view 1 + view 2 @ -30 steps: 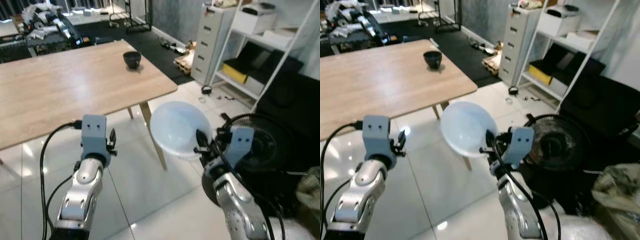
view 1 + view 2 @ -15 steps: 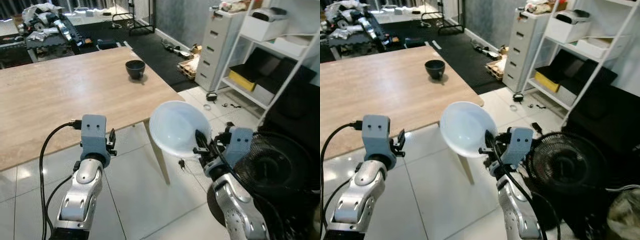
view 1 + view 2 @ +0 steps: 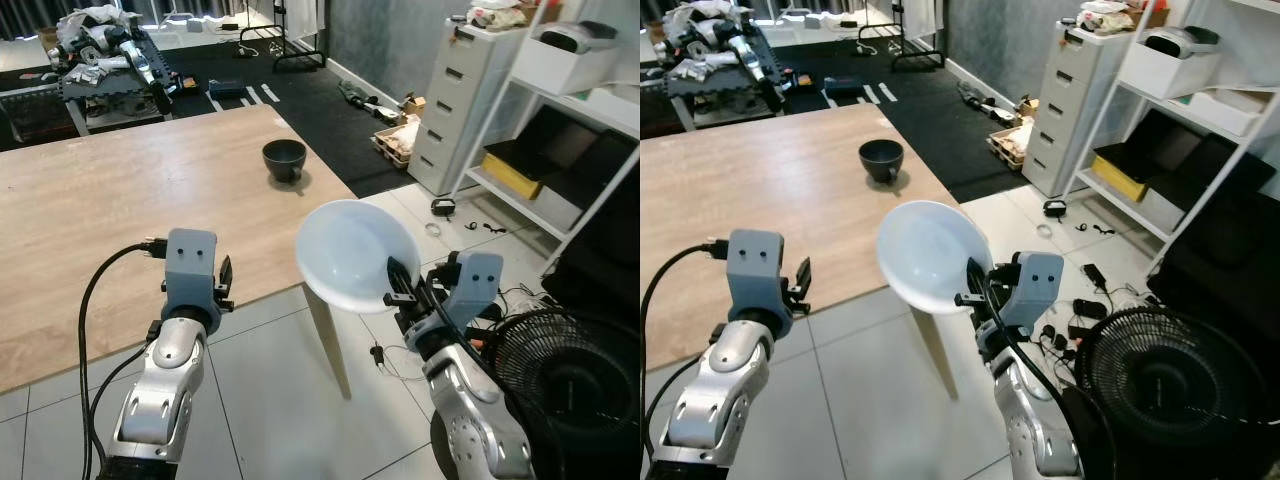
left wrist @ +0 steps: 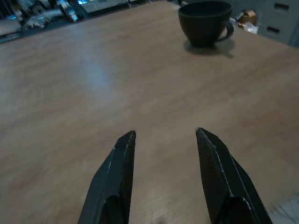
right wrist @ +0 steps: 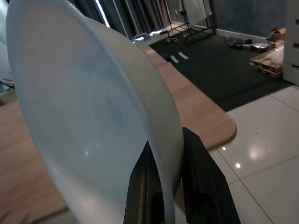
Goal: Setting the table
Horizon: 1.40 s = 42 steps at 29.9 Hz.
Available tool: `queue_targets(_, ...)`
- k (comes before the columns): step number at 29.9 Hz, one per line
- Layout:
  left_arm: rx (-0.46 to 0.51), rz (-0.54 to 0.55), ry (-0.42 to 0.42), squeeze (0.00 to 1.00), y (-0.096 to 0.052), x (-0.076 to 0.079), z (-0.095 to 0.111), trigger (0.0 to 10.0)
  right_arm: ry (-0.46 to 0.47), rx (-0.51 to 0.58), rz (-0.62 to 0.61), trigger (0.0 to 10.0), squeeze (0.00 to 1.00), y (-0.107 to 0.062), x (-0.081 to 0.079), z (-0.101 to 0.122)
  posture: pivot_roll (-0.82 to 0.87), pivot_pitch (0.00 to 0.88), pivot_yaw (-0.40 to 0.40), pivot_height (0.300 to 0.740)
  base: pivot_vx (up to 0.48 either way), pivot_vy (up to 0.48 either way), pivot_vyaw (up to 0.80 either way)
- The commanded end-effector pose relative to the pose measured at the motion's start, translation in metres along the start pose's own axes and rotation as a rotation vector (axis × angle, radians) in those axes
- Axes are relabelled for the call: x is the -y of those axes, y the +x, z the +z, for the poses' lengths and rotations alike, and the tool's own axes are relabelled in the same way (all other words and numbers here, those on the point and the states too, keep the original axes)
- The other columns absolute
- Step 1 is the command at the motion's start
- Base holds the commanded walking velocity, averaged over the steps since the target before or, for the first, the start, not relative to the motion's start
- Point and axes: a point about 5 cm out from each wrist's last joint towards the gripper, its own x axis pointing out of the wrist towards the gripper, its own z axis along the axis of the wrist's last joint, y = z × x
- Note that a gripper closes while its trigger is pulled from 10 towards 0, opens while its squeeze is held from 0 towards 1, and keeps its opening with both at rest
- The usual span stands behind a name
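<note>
**White bowl held at the table's corner**

The right gripper (image 5: 163, 186) pinches the rim of a white bowl (image 3: 355, 255), one black finger inside and one outside. The bowl is wide, smooth and pale, tilted so its hollow faces the camera, and it is carried in the air just off the near corner of the wooden table (image 3: 90, 220), above the tiled floor (image 3: 270, 400). The left gripper (image 4: 166, 175) hovers low over the tabletop with its fingers spread and nothing between them. Farther across the table stands a small dark cup (image 3: 284, 158) near the far edge. Beside the right arm sits a black fan (image 3: 1165, 380).
</note>
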Motion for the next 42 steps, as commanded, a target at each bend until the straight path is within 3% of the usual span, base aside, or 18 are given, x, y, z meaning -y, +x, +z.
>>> queue_targets(1, -0.002, -0.007, 0.012, 0.0, -0.0025, 0.0028, -0.0029, 10.0, 0.008, -0.002, -0.012, 10.0, 0.0, -0.002, 0.0029, -0.001, 0.09, 0.125, 0.098, 0.74, 0.465, 0.0, 0.0)
queue_targets(18, -0.003, -0.013, 0.016, 0.0, -0.0024, 0.0039, -0.0033, 10.0, 0.004, 0.002, -0.018, 10.0, 0.0, -0.0013, 0.0043, 0.0001, 0.09, 0.125, 0.098, 0.74, 0.45, 0.0, 0.0)
queue_targets(34, 0.009, -0.038, 0.032, 0.0, -0.0037, 0.0093, -0.0025, 10.0, 0.001, 0.005, -0.025, 10.0, 0.0, -0.0003, 0.0059, 0.0011, 0.08, 0.117, 0.098, 0.74, 0.0, 0.0, 0.0)
queue_targets(42, 0.005, -0.042, 0.036, 0.0, -0.0048, 0.0098, -0.0039, 10.0, 0.012, 0.008, -0.049, 10.0, 0.0, 0.0005, 0.0105, 0.0018, 0.09, 0.113, 0.097, 0.74, 0.0, 0.0, 0.75)
